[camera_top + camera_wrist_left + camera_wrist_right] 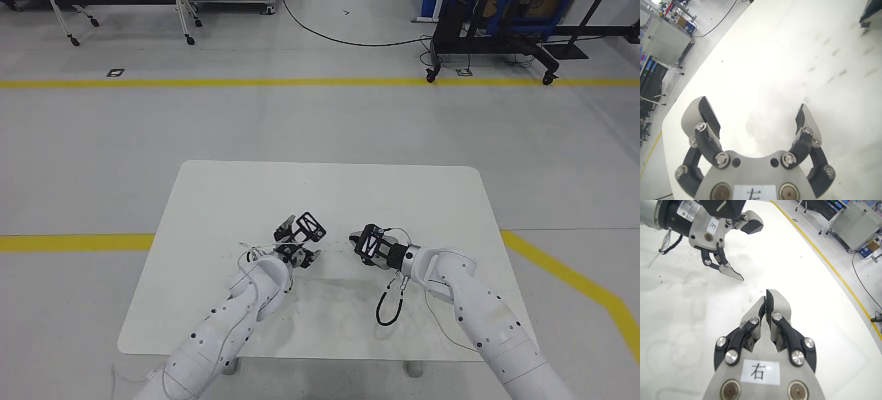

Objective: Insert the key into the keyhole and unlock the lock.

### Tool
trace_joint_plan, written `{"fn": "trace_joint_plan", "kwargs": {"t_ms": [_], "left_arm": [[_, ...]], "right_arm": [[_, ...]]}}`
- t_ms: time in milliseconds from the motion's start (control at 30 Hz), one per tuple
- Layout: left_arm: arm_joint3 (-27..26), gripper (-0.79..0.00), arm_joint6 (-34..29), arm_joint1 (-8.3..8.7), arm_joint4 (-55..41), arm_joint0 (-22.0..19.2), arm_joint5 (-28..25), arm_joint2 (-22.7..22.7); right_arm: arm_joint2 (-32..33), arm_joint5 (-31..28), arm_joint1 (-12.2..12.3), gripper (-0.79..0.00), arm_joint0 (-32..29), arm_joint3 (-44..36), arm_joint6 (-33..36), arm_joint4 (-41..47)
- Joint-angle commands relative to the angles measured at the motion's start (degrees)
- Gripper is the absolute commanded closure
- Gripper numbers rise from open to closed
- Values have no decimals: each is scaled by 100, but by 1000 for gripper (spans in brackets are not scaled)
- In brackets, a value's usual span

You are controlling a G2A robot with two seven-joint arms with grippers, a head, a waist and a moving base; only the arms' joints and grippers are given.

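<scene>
The left gripper [753, 102] hangs over the table [420, 200], jaws spread wide. The right gripper [766, 295], near it, has jaws pressed together, seemingly empty. Where key and lock lie I cannot tell. The arms sit close: a careless swing could knock them together.

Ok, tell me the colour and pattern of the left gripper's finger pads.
Black, finely ribbed pads; clearest in the left wrist view.
</scene>
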Motion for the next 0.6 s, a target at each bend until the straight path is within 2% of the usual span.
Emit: {"fn": "trace_joint_plan", "kwargs": {"t_ms": [0, 300, 567], "left_arm": [[149, -785, 11, -30, 30, -40, 52, 44], [502, -785, 66, -139, 46, -174, 126, 141], [446, -785, 13, -154, 72, -140, 225, 66]], "right_arm": [[5, 43, -2, 0, -28, -19, -33, 48], [474, 38, 105, 0, -389, -295, -503, 297], [834, -98, 194, 0, -705, -569, -658, 412]]}}
